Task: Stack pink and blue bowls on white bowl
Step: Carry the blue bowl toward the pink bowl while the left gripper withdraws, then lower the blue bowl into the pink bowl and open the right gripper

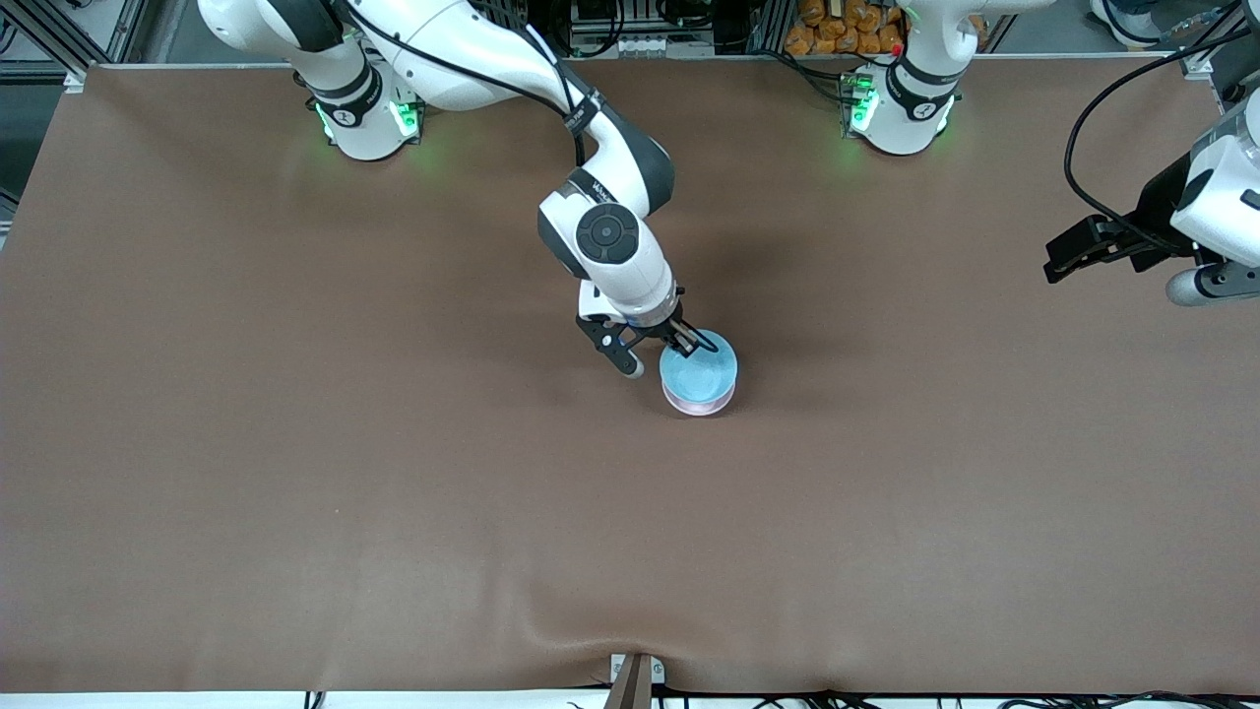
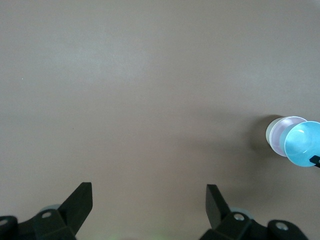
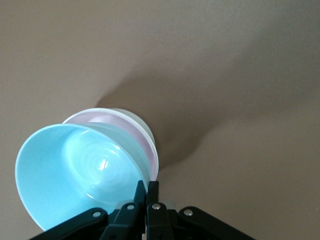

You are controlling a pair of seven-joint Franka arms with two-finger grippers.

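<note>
The light blue bowl (image 1: 699, 368) is held tilted above the pink bowl (image 1: 701, 404) near the table's middle. My right gripper (image 1: 686, 342) is shut on the blue bowl's rim, one finger inside and one outside. In the right wrist view the gripper (image 3: 147, 186) pinches the blue bowl (image 3: 75, 170), with the pink bowl (image 3: 125, 125) under it and the white bowl (image 3: 140, 122) at the bottom. The left wrist view shows the white bowl (image 2: 272, 134) and the pink bowl (image 2: 281, 136) stacked, with the blue bowl (image 2: 302, 145) above them. My left gripper (image 1: 1058, 264) waits open and empty (image 2: 149, 192) at the left arm's end.
The brown table cover (image 1: 295, 443) is bare around the stack. A bracket (image 1: 632, 679) sits at the table edge nearest the front camera. The arm bases stand along the edge farthest from the front camera.
</note>
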